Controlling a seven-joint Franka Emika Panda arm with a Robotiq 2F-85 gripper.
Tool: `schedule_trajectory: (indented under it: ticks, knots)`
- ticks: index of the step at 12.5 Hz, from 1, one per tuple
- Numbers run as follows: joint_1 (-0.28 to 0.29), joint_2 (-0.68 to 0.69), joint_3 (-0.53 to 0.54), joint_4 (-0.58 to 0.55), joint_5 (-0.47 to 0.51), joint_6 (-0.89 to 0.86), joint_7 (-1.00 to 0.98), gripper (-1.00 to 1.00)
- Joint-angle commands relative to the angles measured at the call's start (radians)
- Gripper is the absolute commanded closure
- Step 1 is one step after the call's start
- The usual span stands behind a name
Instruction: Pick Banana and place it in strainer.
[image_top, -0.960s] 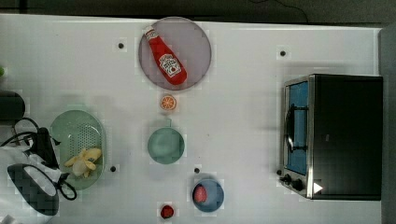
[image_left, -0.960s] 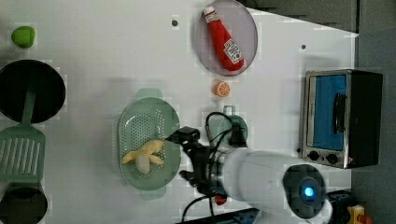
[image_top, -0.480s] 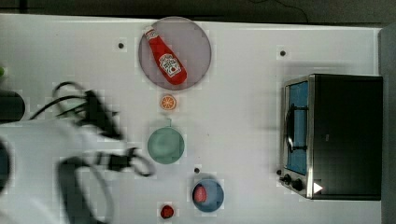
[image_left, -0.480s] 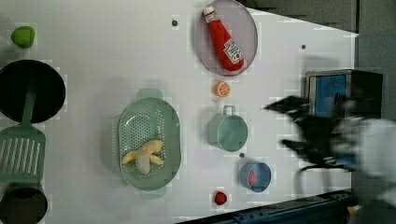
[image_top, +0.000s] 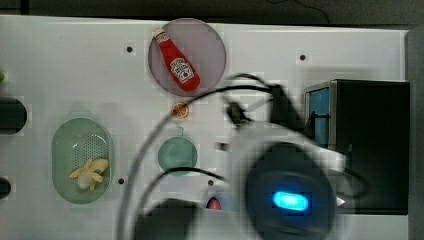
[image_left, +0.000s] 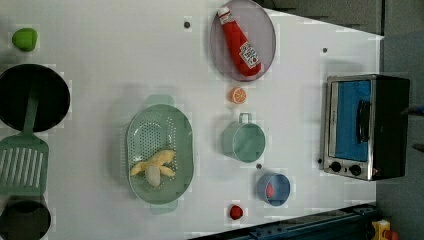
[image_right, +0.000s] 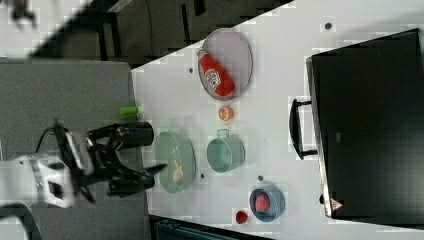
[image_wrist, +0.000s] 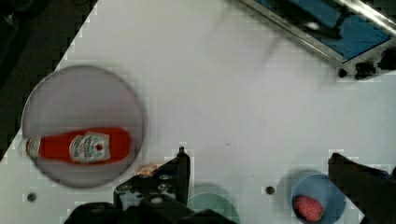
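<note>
The pale yellow banana (image_top: 90, 173) lies inside the mint-green strainer (image_top: 80, 142) at the top view's left, its peel strips splayed. The left view has the same banana (image_left: 152, 167) in the strainer's (image_left: 160, 130) lower half. In the top view my arm (image_top: 290, 195) is a blurred mass over the lower middle, far to the right of the strainer. In the wrist view my gripper (image_wrist: 268, 172) is open, its fingers (image_wrist: 182, 168) wide apart with nothing between them, above the table between the teal cup (image_wrist: 212, 205) and the blue bowl (image_wrist: 317, 196).
A grey plate with a ketchup bottle (image_top: 177, 65) sits at the back, with an orange slice (image_top: 180, 110) below it. A toaster oven (image_top: 360, 145) stands at the top view's right. A black pan (image_left: 30, 97), a green spatula (image_left: 22, 162) and a lime (image_left: 25, 39) line the left view's left edge.
The arm has swung away from the strainer to the top view's right, ending near the toaster oven. The banana has stayed in the strainer. The jaws have stayed open.
</note>
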Motion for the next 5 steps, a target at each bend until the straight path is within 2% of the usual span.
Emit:
schedule_trajectory:
  ticks: [1,5]
  knots:
    - [0.027,-0.025,0.015,-0.034,-0.009,-0.039,-0.171,-1.0]
    - [0.029,-0.031,0.025,-0.034,0.023,-0.063,-0.168,-1.0]
